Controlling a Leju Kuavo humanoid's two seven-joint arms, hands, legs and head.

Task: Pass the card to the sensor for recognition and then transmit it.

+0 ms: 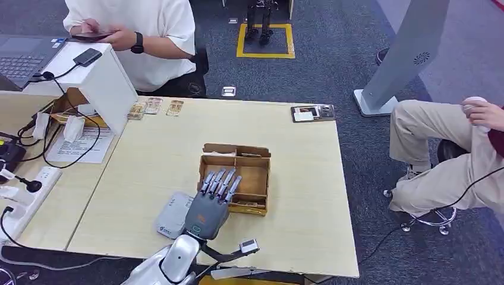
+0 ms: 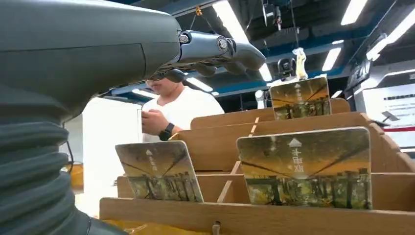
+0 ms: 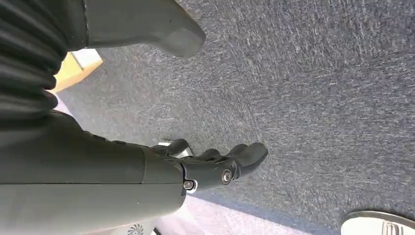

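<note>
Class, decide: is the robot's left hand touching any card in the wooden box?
Apart. In the left wrist view the left hand's fingers hover above the cards standing in the wooden box, with clear space between.

An office-like lab: grey carpet (image 1: 333, 71), laptop (image 1: 21, 56), taped floor square (image 1: 265, 40).

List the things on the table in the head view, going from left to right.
Laptop → white box → grey sensor pad → left hand → cardboard card box → card tray at the far edge.

Yellow-brown cards (image 2: 303, 169) stand upright in the wooden box (image 1: 236, 177) compartments.
</note>
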